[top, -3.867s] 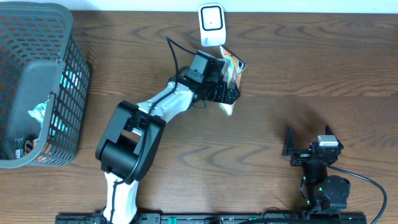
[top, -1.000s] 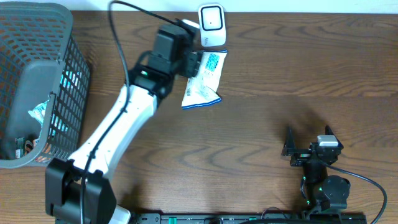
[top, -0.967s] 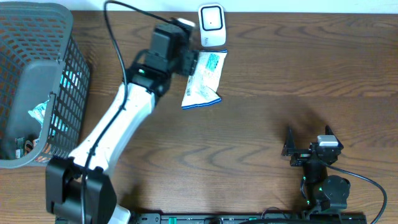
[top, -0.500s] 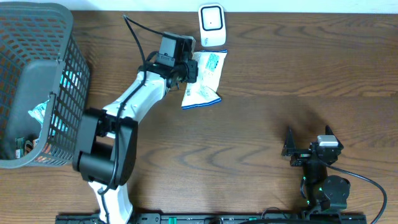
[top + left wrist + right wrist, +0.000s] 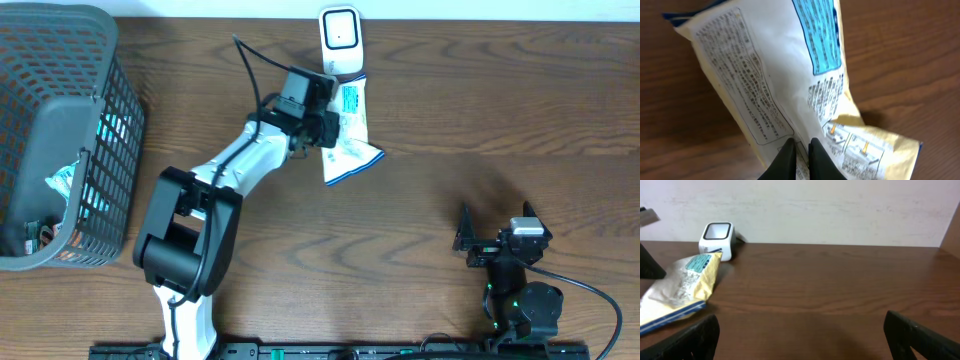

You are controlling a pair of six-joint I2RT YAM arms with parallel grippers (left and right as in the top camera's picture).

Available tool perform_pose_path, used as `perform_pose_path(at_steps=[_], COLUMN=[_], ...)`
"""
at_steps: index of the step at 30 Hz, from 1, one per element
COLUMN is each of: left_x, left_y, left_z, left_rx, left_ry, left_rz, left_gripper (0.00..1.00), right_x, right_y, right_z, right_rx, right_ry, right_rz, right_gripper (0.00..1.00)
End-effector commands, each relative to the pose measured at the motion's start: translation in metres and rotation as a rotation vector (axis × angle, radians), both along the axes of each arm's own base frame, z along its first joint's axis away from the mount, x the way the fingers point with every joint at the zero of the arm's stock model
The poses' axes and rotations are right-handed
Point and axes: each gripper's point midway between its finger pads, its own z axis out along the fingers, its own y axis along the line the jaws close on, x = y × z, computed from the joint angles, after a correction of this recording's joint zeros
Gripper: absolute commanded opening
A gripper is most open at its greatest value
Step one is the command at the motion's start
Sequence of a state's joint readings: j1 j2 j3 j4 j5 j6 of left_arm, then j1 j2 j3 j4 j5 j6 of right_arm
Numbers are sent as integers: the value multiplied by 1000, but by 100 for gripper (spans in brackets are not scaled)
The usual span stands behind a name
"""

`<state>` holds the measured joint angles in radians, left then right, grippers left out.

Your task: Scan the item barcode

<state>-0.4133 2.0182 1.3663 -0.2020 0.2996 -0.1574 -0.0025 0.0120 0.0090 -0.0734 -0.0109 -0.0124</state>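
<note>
Your left gripper [image 5: 801, 149] is clenched tight on the snack packet [image 5: 352, 138], printed side showing. The packet's top end sits just beside the white scanner [image 5: 340, 38]. The basket [image 5: 112, 128] is well apart at far left. Your right gripper [image 5: 497, 226] is spread wide and holds nothing.

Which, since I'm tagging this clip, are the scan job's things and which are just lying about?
Job: snack packet, barcode scanner, left gripper shut on the packet.
Lying about: basket with wrappers inside, right gripper open, holding nothing.
</note>
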Motion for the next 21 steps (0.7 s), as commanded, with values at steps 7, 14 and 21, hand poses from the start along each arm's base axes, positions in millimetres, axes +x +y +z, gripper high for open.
perform_pose_path(at_steps=[7, 14, 21], left_x=[-18, -5, 2], left_y=[-2, -9, -13], left_z=[-44, 16, 107], left_rx=[85, 48, -42], left_ry=[72, -48, -244], left_rz=[-10, -39, -33], left_gripper=[8, 8, 8], right_x=[0, 0, 0], right_y=[2, 2, 2], right_z=[-1, -1, -1], right_rx=[-11, -12, -11], right_ry=[0, 0, 0], right_rz=[8, 9, 8], right_gripper=[99, 99, 99])
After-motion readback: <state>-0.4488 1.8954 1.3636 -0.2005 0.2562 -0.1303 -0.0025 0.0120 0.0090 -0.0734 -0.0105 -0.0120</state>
